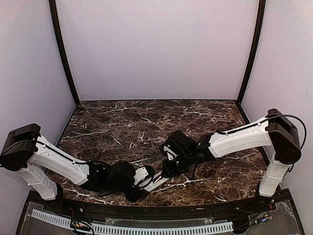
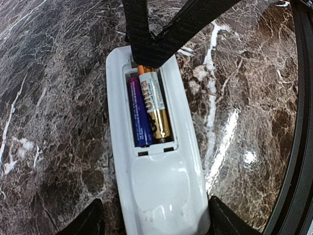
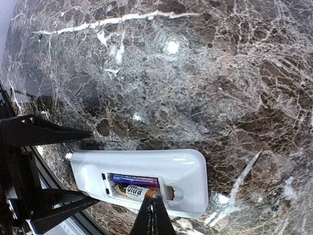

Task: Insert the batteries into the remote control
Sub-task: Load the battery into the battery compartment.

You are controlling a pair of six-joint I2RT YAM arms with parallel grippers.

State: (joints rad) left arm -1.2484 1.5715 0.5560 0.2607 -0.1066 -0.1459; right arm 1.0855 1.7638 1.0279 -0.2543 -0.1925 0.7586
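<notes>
The white remote control (image 2: pixel 161 196) lies back up on the marble table near the front edge, with its battery compartment open. A blue-purple battery (image 2: pixel 138 115) and a gold battery (image 2: pixel 157 110) lie side by side in it. My left gripper (image 2: pixel 155 200) is open and straddles the remote's rounded end. Its right finger (image 2: pixel 230 220) touches the remote and its left finger (image 2: pixel 85 223) stands a little apart. My right gripper (image 3: pixel 154 196) is shut, its tip pressed on the orange end of the gold battery (image 3: pixel 132 191). In the top view the remote (image 1: pixel 157 183) lies between both grippers.
The black rail (image 2: pixel 299 147) of the table's near edge runs close beside the remote. The dark marble tabletop (image 1: pixel 146 122) stretches back to the lilac walls. The two arms nearly meet over the remote at the front middle.
</notes>
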